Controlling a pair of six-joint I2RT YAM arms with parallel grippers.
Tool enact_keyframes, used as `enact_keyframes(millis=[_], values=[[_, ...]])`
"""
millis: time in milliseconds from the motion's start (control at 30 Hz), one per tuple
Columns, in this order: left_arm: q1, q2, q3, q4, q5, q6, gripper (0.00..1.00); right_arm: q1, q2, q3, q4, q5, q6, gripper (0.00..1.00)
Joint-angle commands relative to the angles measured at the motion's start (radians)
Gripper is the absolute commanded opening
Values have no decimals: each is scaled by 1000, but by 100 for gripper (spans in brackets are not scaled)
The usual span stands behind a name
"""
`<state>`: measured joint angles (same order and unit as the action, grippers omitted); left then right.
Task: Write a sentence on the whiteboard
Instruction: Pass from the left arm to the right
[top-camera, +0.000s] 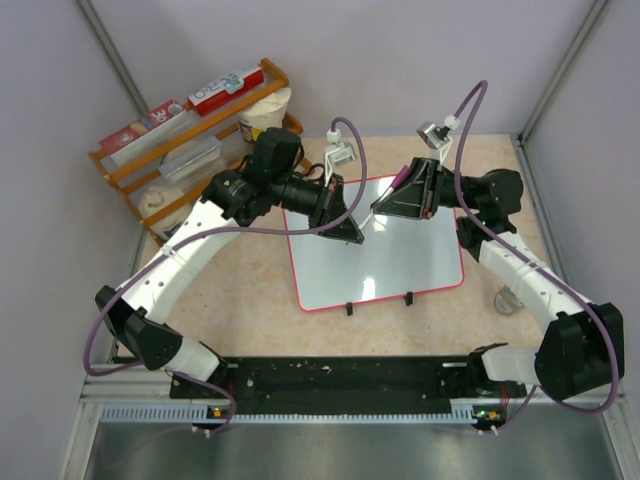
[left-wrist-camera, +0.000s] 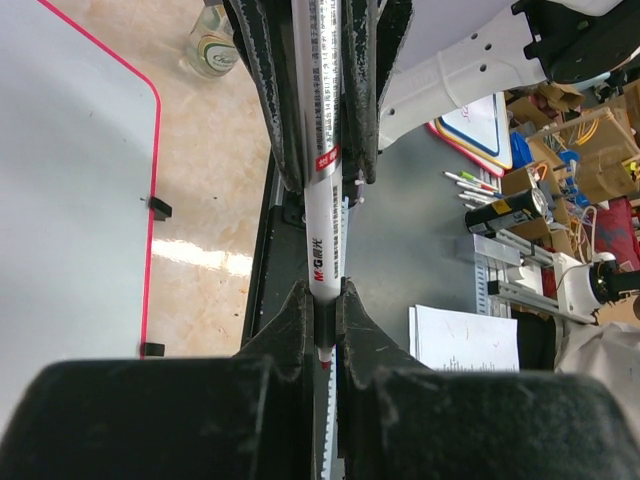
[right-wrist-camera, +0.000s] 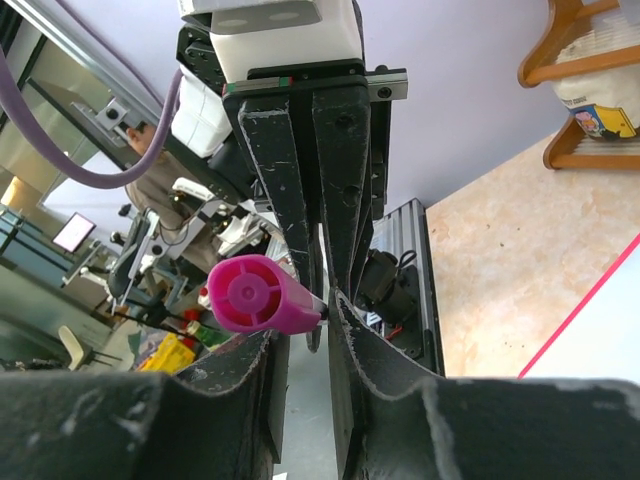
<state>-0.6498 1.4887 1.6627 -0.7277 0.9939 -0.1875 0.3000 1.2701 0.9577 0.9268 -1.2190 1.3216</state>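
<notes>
Nearby, a wooden rack (top-camera: 150, 165) stands at the far left corner, and a glass jar (top-camera: 507, 298) sits right of the whiteboard (top-camera: 385, 262). Both grippers hang over the board's far half. The left gripper (left-wrist-camera: 323, 300) is clamped on a white marker (left-wrist-camera: 322, 200). The right gripper (right-wrist-camera: 325, 300) is partly open around the marker's barrel near the pink cap (right-wrist-camera: 262, 305). The whiteboard lies flat on the beige table (top-camera: 250, 320), with grey walls around.

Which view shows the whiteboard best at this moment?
The top external view: the whole outline of the whiteboard and both clips are visible, with only its far edge covered. The left wrist view shows just one side with the two clips; the right wrist view shows only a sliver of its edge.
</notes>
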Motion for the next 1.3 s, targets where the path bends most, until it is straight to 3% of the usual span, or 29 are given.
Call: enact_keyframes(millis=[0,267,633,733,867,1033,1133,1167,1267], values=[[-1,-33,34,-22,6,40,0,-4,6,52,64,-16,10,20],[-4,-30,34,-33,-1,46,0,-4,14,46,81,-22,21,27],[-11,-16,35,-33,-5,43,0,4,11,30,80,-31,21,24],[-11,-15,39,-33,-8,43,0,8,11,27,69,-30,13,17],[-13,-16,37,-33,-11,46,0,8,12,26,63,-37,7,0],[-13,-19,34,-49,-55,57,0,8,11,16,63,-39,-1,0],[-13,-33,26,-50,-95,63,15,8,3,10,46,-28,-22,0],[-13,-42,25,-46,-103,65,29,8,-1,9,38,-25,-41,0],[-10,-57,22,-39,-142,63,50,8,-24,9,-64,-7,-126,0]])
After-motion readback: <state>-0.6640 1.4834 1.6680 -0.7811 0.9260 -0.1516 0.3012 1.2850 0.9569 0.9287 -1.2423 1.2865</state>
